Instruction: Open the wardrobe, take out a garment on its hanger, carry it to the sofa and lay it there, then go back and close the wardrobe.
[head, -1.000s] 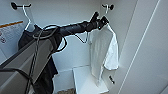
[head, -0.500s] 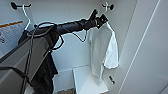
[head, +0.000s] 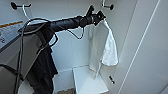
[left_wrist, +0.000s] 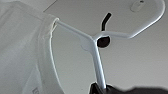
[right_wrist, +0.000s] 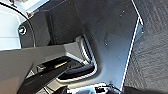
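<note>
White walls of the open wardrobe (head: 67, 50) take up most of the head view, with a pale shelf block (head: 87, 80) at lower centre and the open door (head: 147, 55) slanting down the right. A black garment (head: 42, 70) hangs at lower left. The left arm reaches from the left to upper centre, where its gripper (head: 96, 18) meets the hanger. The T-shirt (head: 102, 47) hangs there, its long axis running straight down toward the shelf block. In the left wrist view the gripper is clamped on the hanger (left_wrist: 98, 61) at its lower stem, hook (left_wrist: 150, 18) curving over at upper right. The right gripper is open.
</note>
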